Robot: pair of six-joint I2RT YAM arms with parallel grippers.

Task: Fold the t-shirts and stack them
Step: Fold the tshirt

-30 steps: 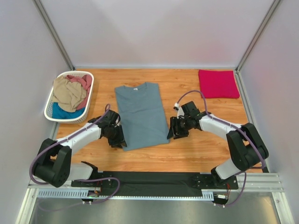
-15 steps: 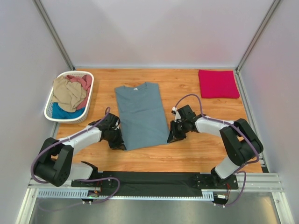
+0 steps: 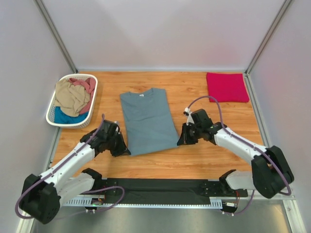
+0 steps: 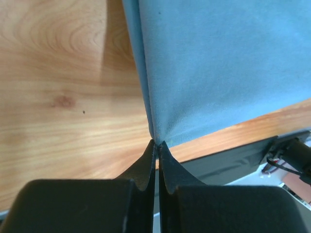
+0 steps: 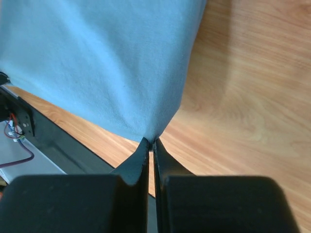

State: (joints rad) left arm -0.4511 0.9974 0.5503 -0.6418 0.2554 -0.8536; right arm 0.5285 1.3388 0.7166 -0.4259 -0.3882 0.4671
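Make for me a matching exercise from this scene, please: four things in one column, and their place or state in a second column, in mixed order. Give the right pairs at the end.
Column one
1. grey-blue t-shirt
2. crimson t-shirt
3. white basket
4. left gripper

Column two
A. folded, at the far right corner of the table
B. at the far left, holding crumpled shirts
C. shut on the near left corner of a shirt
D. lying in the middle, between the two arms

Pairs: 1-D, 2-A, 3-B, 4-C
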